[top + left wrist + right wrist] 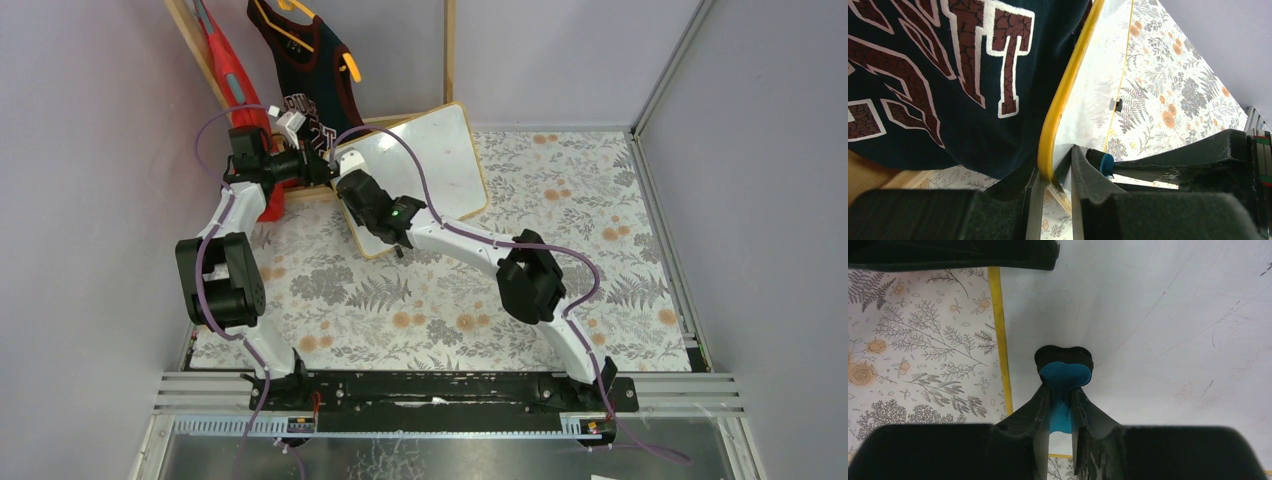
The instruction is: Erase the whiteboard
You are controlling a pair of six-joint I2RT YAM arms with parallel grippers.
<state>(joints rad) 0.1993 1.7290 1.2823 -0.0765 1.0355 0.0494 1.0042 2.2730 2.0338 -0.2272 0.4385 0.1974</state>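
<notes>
Up near the counter's far edge, left of centre, the whiteboard (450, 150) sits tilted. The left gripper (1053, 166) is clamped on its wooden frame, and a dark jersey (948, 75) hangs right against that edge, so it's tight there. The right gripper (1062, 390) is pinching a blue eraser (1064, 371) onto the white surface just inside the frame edge, with most of the board spreading out on the other side.

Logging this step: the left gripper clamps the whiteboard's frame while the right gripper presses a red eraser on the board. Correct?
The eraser is blue, not red; the right wrist view shows it. The left gripper does clamp the frame of the whiteboard, and the right gripper presses the eraser on the board.
</notes>
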